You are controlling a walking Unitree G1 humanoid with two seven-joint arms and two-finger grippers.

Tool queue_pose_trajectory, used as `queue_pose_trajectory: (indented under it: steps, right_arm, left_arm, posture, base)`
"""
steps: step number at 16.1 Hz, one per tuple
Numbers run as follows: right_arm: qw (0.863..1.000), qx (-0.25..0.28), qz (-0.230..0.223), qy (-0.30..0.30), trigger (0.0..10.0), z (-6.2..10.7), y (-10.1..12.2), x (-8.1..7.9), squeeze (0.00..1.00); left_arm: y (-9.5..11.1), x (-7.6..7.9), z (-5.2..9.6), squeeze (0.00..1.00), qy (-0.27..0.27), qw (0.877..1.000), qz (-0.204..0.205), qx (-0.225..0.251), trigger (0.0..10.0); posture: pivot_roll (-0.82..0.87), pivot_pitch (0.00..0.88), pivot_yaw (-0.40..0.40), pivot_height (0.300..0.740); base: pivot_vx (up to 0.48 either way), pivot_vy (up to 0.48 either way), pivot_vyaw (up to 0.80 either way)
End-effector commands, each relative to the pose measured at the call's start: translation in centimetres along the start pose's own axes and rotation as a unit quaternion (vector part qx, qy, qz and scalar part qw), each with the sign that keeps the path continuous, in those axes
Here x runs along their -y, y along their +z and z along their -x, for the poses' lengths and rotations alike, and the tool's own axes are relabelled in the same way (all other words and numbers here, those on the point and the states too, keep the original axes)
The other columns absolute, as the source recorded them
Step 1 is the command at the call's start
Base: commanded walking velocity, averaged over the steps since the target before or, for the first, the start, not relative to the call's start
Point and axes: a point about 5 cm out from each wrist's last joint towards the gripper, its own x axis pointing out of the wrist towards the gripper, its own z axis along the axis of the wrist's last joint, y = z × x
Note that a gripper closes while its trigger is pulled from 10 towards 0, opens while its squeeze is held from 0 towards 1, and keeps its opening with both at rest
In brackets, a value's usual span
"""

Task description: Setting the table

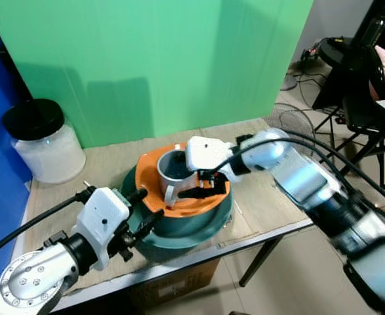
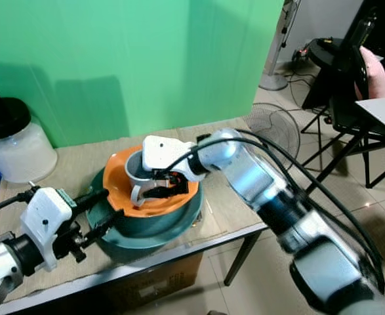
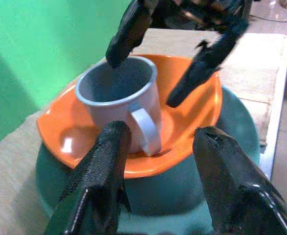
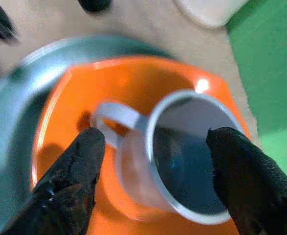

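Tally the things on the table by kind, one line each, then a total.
Mug, grey: 1
Plate, orange: 1
Bowl, teal: 1
Jar, white with black lid: 1
Total: 4
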Motion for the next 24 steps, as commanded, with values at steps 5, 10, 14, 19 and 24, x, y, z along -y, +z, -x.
queue_pose_trajectory:
  steps: [5, 10, 14, 19, 24]
  right_arm:
    - [0.996, -0.052, 0.053, 0.043, 0.0, -0.3, -0.2, 1.3, 0.00]
    - [0.995, -0.053, 0.061, 0.065, 0.0, -0.6, -0.5, 1.1, 0.00]
    - [0.994, -0.053, 0.064, 0.076, 0.0, -0.8, -0.8, 0.9, 0.00]
    - [0.993, -0.056, 0.065, 0.079, 0.0, -0.9, -1.0, 0.9, 0.00]
    - [0.994, -0.053, 0.065, 0.074, 0.0, -0.9, -1.0, 1.2, 0.00]
  left_arm:
    - [1.0, 0.4, 0.5, 0.00, -0.037, 0.999, -0.003, -0.005, 10.0]
    - [2.2, 0.7, 0.3, 0.00, -0.052, 0.998, 0.010, 0.027, 10.0]
    - [2.3, 0.7, 0.2, 0.00, -0.059, 0.998, 0.013, 0.023, 10.0]
    - [2.1, 0.6, 0.3, 0.00, -0.062, 0.998, 0.014, 0.012, 10.0]
    - [1.9, 0.3, 0.2, 0.00, -0.063, 0.998, 0.007, 0.002, 10.0]
  posture:
    - [-0.04, 0.017, -0.014, 0.740]
    - [-0.04, 0.015, -0.013, 0.740]
    - [-0.04, 0.012, -0.010, 0.740]
    - [-0.04, 0.000, -0.008, 0.740]
    - [-0.03, 0.000, -0.002, 0.740]
  base:
    - [0.000, 0.000, 0.00]
    - [0.000, 0.000, 0.00]
    - [0.000, 0.000, 0.00]
    - [0.000, 0.000, 0.00]
    - [0.000, 0.000, 0.00]
